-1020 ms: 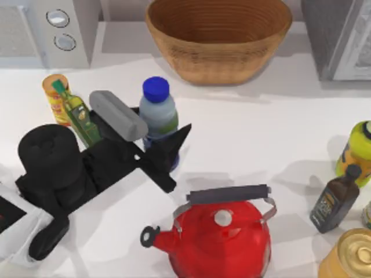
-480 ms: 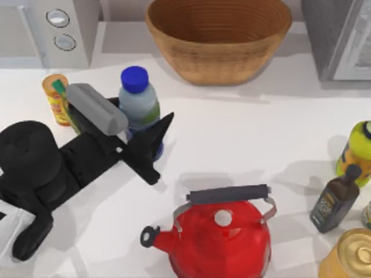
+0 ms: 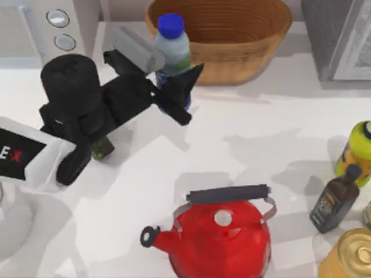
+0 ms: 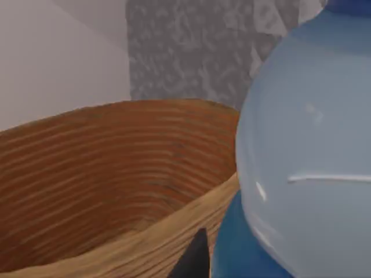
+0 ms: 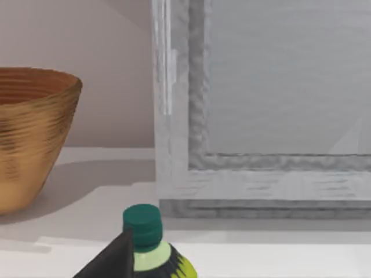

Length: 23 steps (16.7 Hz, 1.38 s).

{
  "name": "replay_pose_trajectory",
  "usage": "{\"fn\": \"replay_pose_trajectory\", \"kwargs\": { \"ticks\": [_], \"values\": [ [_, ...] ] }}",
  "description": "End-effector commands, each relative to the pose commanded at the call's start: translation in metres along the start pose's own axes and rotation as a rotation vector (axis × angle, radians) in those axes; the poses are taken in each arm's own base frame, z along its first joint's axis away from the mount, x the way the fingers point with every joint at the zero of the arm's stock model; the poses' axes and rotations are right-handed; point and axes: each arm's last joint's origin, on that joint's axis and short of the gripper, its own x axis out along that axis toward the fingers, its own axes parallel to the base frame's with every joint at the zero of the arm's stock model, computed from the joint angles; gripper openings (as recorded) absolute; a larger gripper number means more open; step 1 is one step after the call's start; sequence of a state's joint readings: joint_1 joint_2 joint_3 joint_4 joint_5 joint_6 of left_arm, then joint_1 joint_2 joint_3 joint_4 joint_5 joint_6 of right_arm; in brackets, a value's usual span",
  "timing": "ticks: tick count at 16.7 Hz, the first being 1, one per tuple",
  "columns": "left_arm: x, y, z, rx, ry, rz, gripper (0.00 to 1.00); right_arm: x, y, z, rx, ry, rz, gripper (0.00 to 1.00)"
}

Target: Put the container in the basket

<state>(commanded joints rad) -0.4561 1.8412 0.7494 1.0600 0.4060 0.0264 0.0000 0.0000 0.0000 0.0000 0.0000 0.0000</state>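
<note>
The left gripper [image 3: 168, 81] is pinching the container [image 3: 173, 55] between its two fingers, one dark finger [image 3: 184, 81] showing on the near side of the bottle's dark blue lower half, the other lying behind it under the grey wrist block. The container is standing upright in the grip, its blue cap [image 3: 170, 23] uppermost, raised off the table and overlapping the left part of the basket's rim in the top view. In the left wrist view the bottle's pale body [image 4: 307, 150] is sitting very close to the camera, with a black fingertip [image 4: 194, 260] at its foot and the basket [image 4: 104, 174] just beside it, its ribbed inside open to view.

The basket [image 3: 232, 35] is resting at the back of the table, between a white appliance with two dials [image 3: 61, 29] on the left and a grey appliance [image 3: 339, 35] on the right. The left arm [image 3: 81, 110] is stretching in from the left side, partly covering an olive oil bottle [image 3: 102, 147].

A red kettle [image 3: 223, 234] is standing at the front centre. A small dark bottle [image 3: 335, 200], a yellow-green bottle [image 3: 356, 150] and a gold can [image 3: 351, 255] are gathered at the right edge.

In the right wrist view, a dark finger [image 5: 110, 260] of the right gripper is showing beside a green-capped bottle [image 5: 151, 240]; whether its fingers are spread or together cannot be told.
</note>
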Motion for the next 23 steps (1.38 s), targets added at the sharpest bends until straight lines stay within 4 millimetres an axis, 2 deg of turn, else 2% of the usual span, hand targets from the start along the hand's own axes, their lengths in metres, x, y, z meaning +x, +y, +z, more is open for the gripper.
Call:
{"fn": "replay_pose_trajectory", "kwargs": {
  "ticks": [4,6,9,12,19,23],
  "values": [
    [0.066,0.035,0.04,0.009,-0.016,0.012,0.0,0.0,0.0,0.0,0.0,0.0,0.0,1.0],
    [0.092,0.052,0.065,0.016,-0.026,0.02,0.0,0.0,0.0,0.0,0.0,0.0,0.0,1.0],
    [0.116,0.07,0.097,0.021,-0.027,0.032,0.0,0.0,0.0,0.0,0.0,0.0,0.0,1.0],
    [0.127,0.08,0.117,0.02,-0.016,0.04,0.0,0.0,0.0,0.0,0.0,0.0,0.0,1.0],
    [0.13,0.079,0.126,0.024,-0.018,0.036,0.0,0.0,0.0,0.0,0.0,0.0,0.0,1.0],
    [0.154,0.083,0.111,0.022,-0.016,0.039,0.0,0.0,0.0,0.0,0.0,0.0,0.0,1.0]
  ]
}}
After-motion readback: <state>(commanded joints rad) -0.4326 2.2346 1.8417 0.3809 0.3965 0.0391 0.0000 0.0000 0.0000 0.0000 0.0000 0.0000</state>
